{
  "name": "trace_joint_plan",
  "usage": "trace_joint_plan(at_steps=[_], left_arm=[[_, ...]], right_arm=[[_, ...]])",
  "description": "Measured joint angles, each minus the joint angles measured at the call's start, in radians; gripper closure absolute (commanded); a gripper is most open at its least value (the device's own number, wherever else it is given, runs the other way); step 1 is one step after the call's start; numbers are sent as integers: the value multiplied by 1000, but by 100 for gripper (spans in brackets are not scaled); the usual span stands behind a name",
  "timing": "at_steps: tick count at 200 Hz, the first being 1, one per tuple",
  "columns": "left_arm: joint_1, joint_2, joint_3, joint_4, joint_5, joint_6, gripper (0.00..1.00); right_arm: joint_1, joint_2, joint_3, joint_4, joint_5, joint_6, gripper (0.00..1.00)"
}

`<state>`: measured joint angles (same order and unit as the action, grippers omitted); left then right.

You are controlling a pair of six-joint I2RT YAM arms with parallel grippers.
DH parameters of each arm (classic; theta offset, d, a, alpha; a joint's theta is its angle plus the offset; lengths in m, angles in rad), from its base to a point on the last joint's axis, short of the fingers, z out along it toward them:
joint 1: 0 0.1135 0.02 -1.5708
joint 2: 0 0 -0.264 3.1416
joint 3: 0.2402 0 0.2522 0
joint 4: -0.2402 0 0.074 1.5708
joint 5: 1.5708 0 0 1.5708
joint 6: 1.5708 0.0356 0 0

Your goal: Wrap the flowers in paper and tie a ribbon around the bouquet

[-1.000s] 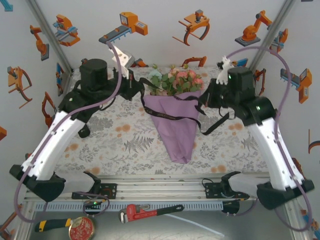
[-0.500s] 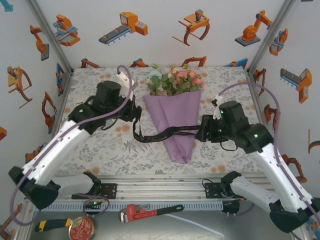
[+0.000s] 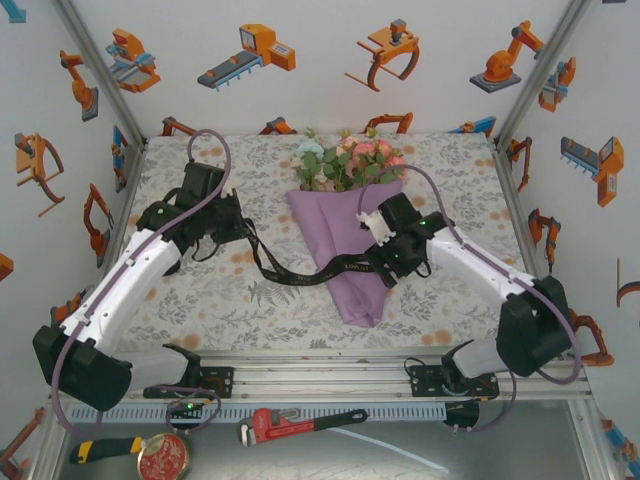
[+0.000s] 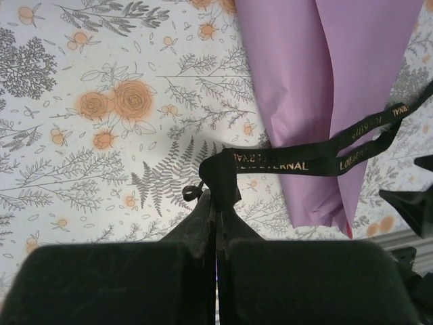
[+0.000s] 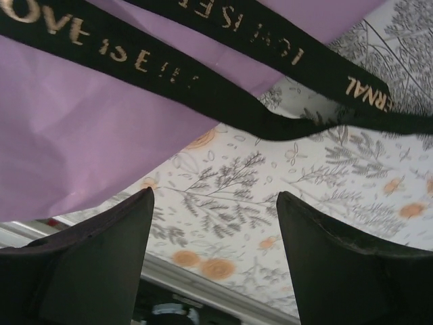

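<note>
Bouquet [image 3: 350,215] lies mid-frame in the top view. Its lilac paper [image 3: 358,295] narrows toward the lower edge, and pink, cream and pale blue flowers [image 3: 350,160] fan out at the upper end. A black ribbon [image 3: 300,275] sags across the narrow part. The left wrist view adds the grip: the left gripper [image 4: 215,200] is clenched on the ribbon's end above the floral table cover [image 4: 101,101], with gold lettering running right. The right wrist view shows the right gripper [image 5: 213,203] released, its fingers spread below two ribbon strands.
</note>
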<state>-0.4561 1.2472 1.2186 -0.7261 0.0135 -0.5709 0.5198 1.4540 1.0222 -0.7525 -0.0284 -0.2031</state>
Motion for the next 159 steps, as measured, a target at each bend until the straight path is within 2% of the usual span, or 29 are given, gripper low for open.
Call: trace_joint_plan(at_steps=[22,31,61,83,102,110,120,139,159], left_arm=[[23,17,0,-1,31,-3,100],[34,22,0,-1,39,-4,100],[87,22,0,-20,60,-18,97],[169,18,-9,-75,54,-37,92],[278,-7,-77,-100,51,-63,84],[322,-23,-122,-108,51,-74,78],[362,-31,-164,-126,51,-80,66],[380,-24,-182,-151,64,-76,46],[367,5,-120,-150,105,-32,44]], right_arm=[[-14,93,3,47,2,-83,36],[-19,134,8,66,4,-106,43],[-28,252,29,111,22,-166,100],[-32,214,17,109,63,-176,100],[-35,44,-40,110,112,-180,100],[-37,-38,-66,106,124,-180,100],[-38,-153,-103,103,127,-181,100],[-40,-319,-170,97,123,-190,100],[-40,-415,-230,75,111,-212,100]])
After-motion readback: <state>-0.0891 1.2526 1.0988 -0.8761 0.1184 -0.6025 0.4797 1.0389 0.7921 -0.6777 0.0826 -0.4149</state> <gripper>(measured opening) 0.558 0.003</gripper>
